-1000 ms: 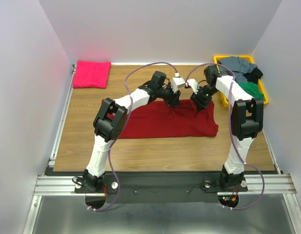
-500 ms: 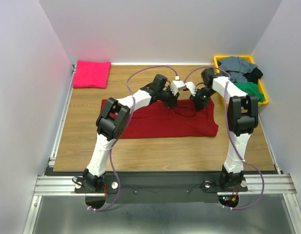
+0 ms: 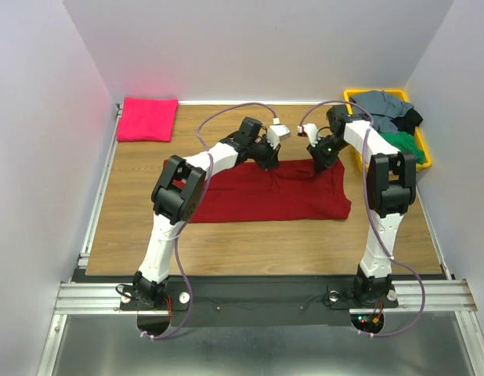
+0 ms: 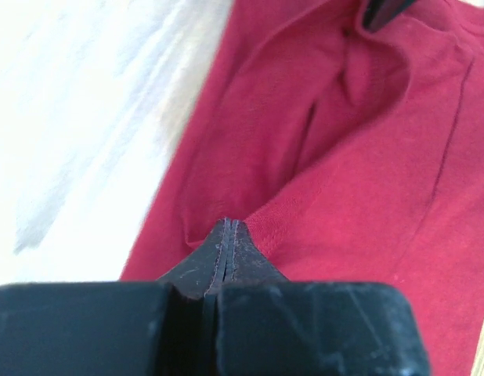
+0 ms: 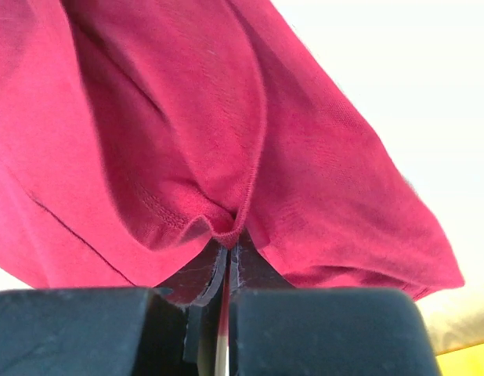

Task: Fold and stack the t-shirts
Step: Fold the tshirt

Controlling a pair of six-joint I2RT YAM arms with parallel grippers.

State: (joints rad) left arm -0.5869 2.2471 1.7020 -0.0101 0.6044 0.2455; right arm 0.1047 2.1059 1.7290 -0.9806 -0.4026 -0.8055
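A dark crimson t-shirt (image 3: 265,196) lies spread across the middle of the wooden table. My left gripper (image 3: 269,160) is down at its far edge, jaws shut, and the hem (image 4: 261,219) runs right into the tip (image 4: 229,225). My right gripper (image 3: 320,159) is at the same far edge, a little to the right. It is shut on a small fold of the red fabric (image 5: 230,227), with cloth (image 5: 148,117) bunching up around the tips (image 5: 230,244). A folded hot-pink t-shirt (image 3: 147,118) lies at the far left corner.
A yellow bin (image 3: 427,159) at the far right holds grey (image 3: 383,103), black (image 3: 413,117) and green (image 3: 402,142) shirts. Light walls close in the table on the left, back and right. Bare wood (image 3: 250,243) shows in front of the crimson shirt.
Both grippers have closed from about half open to shut. Both have come down slightly at the far edge of the crimson shirt.
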